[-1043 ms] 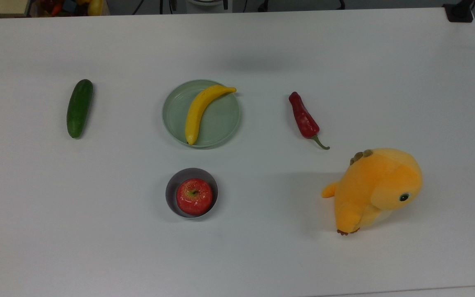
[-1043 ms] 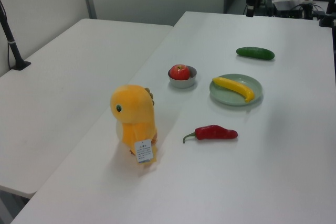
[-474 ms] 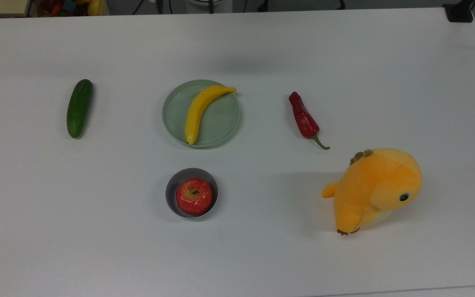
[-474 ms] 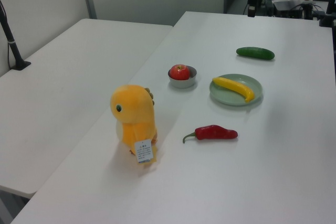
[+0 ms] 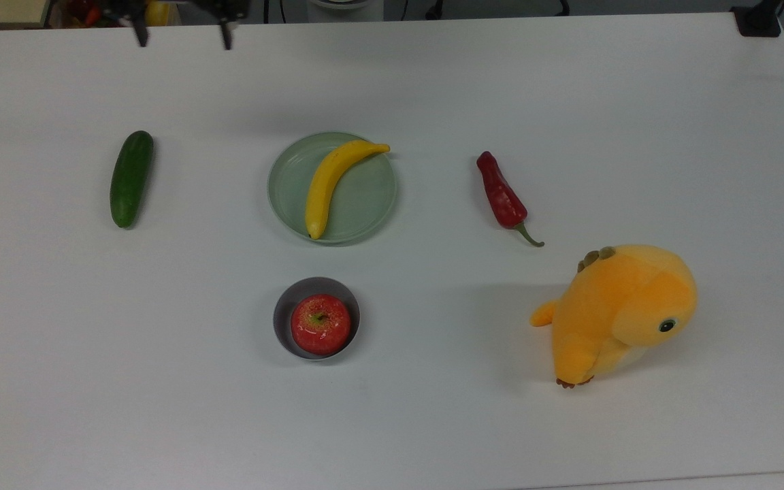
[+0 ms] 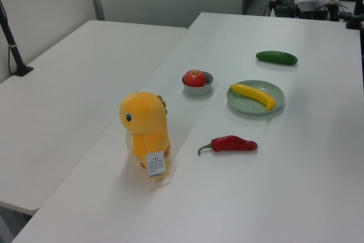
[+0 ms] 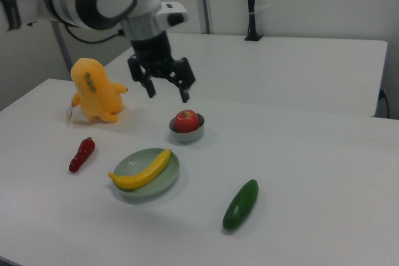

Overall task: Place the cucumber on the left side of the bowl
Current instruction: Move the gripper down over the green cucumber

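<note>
The dark green cucumber (image 5: 131, 178) lies alone on the white table at the top view's left, also seen in the left view (image 6: 276, 57) and the right view (image 7: 240, 204). The small grey bowl (image 5: 282, 307) (image 6: 197, 89) (image 7: 187, 134) holds a red apple (image 5: 320, 324). My gripper (image 5: 183, 37) (image 7: 168, 92) hangs open and empty high above the table, at the top view's upper edge, well beyond the cucumber and apart from it. In the right view it only appears to hover above the bowl.
A pale green plate (image 5: 367, 199) carries a yellow banana (image 5: 327, 187) between cucumber and red chili pepper (image 5: 501, 197). An orange plush toy (image 5: 620, 309) stands at the top view's right. Bare table lies left of the bowl in the top view.
The open gripper's fingertips have come into the top view at its upper edge, shifting toward the top view's left. Nothing on the table has moved.
</note>
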